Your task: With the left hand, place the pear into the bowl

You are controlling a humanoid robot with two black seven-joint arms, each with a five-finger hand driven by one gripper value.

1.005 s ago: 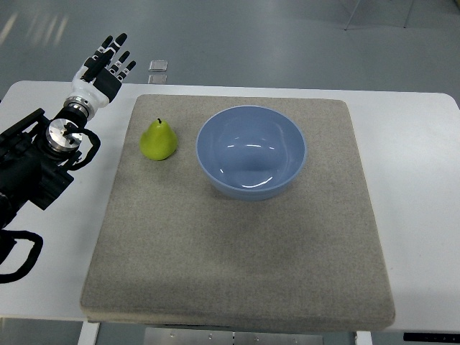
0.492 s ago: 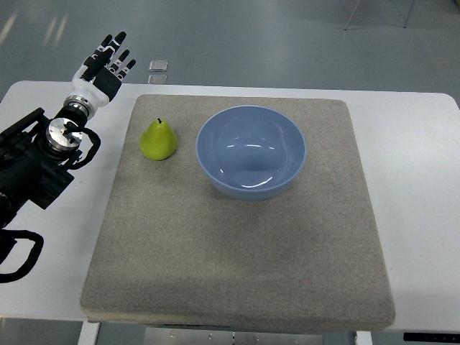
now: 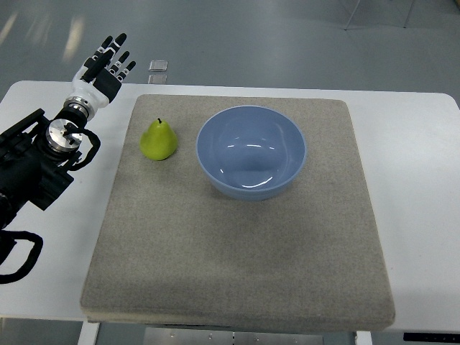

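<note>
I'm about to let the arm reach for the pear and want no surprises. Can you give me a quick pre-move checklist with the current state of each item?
1. Left robot hand open and holding nothing: ok.
2. Pear upright on the grey mat, free of contact: ok.
3. Bowl empty, ready to receive: ok.
4. Pear apart from the bowl, leaving a gap for fingers: ok.
5. Hand lined up over the pear: not ok, it is off the mat, at the table's far left.
6. Right arm clear: cannot tell, out of view.

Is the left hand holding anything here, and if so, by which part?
Nothing is held. The left hand is open beyond the mat's far left corner, and the pear stands untouched beside the bowl.
</note>
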